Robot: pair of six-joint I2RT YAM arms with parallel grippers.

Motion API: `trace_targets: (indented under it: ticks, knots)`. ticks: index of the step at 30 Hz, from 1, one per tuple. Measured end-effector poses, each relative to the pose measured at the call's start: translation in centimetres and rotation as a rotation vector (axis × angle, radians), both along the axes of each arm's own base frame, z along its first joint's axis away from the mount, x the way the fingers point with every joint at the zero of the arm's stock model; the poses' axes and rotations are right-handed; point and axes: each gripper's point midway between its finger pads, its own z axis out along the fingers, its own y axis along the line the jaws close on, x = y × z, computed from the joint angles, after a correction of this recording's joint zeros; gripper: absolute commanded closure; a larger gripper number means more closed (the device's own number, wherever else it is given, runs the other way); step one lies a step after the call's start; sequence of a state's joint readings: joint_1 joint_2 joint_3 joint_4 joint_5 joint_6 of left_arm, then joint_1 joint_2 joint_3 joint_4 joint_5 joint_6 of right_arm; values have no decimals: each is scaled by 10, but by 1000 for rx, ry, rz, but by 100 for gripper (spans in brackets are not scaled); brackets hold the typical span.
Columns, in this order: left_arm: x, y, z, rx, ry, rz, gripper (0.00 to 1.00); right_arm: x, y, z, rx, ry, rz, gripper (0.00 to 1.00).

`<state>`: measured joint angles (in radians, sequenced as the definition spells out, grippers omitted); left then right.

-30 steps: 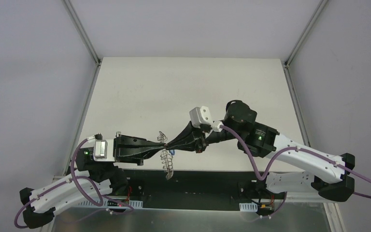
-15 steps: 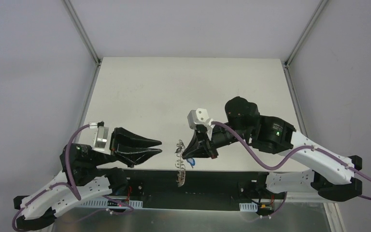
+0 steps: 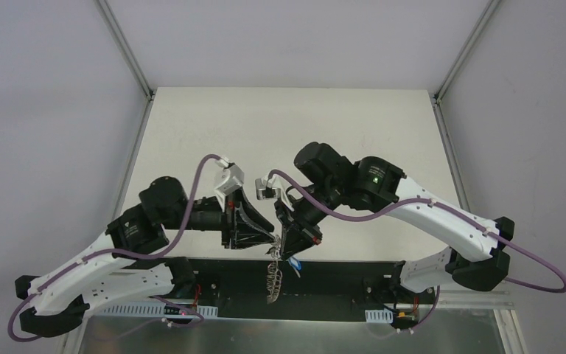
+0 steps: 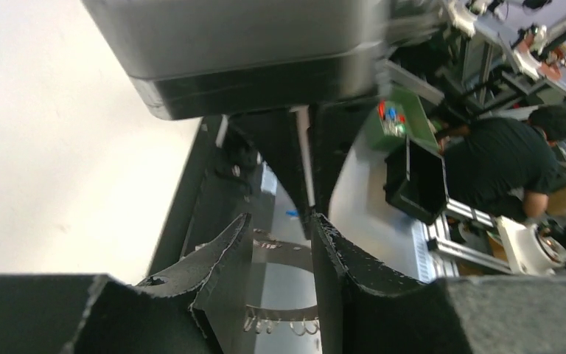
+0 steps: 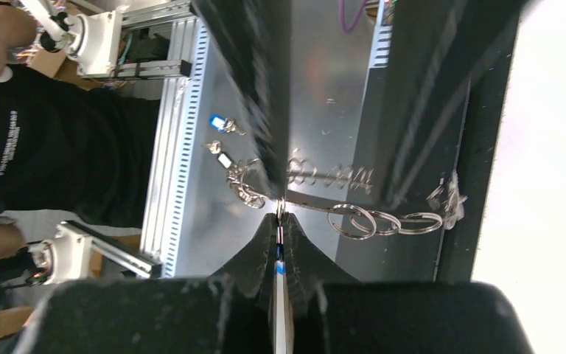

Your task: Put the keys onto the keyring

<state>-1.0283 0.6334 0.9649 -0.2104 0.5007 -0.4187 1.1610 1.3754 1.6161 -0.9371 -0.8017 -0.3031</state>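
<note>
Top external: nearest the bases, the keyring [image 3: 273, 271] hung off the table's near edge over the black rail [image 3: 354, 269]. Its long axis ran straight down toward the bases, fringed with wire loops [image 5: 368, 220]. The blue-tagged key [image 3: 295, 266] dangled just beside it, on its right. The right wrist view showed a black-tagged key [image 5: 223, 158] next to the blue one. Both looked hooked to loops already, though that could not be confirmed.

Just above was the right gripper [image 3: 287, 249], fingers pressed together, pinching the ring's upper rim edge-on. The left gripper [image 3: 271, 237] met it tip to tip from the left, jaws part-spread and straddling the ring's band; whether they touched it could not be told.

Judgement: the left arm sat nearer for any regrasp, with the ring directly under its tips. Space was tight here — two sets of fingers crowded at the edge, a drop below. Room to move lay farther out, over the table [image 3: 287, 125].
</note>
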Motion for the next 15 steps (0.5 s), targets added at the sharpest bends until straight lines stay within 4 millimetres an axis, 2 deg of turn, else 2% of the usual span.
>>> trace_targets:
  ticks: [2,6,15]
  knots:
    - [-1,-7,-19,72,60,-28,66,-2,0,-1,-15,34,7,100]
    - [-6,-10,-42,164,129,-65,66,-6,-2,4,-10,84,20,100]
    - [-17,-3,-39,175,154,-104,65,-9,3,0,-26,152,49,100]
